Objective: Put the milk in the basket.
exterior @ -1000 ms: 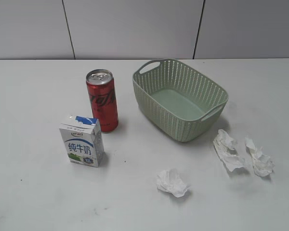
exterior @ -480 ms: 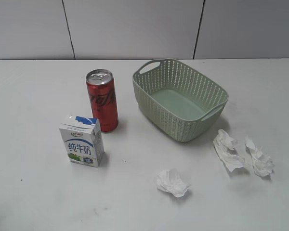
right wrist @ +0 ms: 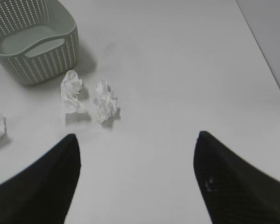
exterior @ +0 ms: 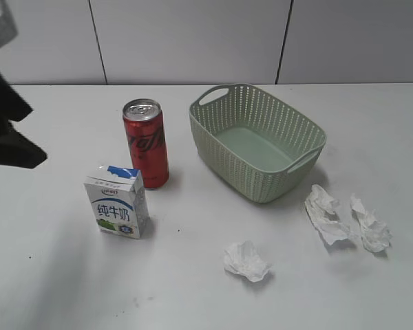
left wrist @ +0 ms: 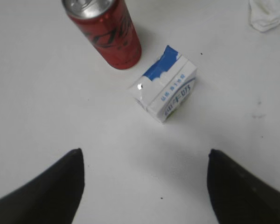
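The milk, a small white carton with a blue top corner and blue characters, stands on the table at the front left. It also shows in the left wrist view. The pale green basket stands empty at the middle right, and its near end shows in the right wrist view. My left gripper is open and empty, above the table short of the milk; its arm enters the exterior view at the left edge. My right gripper is open and empty, over bare table right of the basket.
A red soda can stands just behind the milk and also shows in the left wrist view. Three crumpled white tissues lie in front of the basket: one at the front middle, two at the right.
The left arm has come into the exterior view at the left edge. The milk, can, basket and tissues have not moved.
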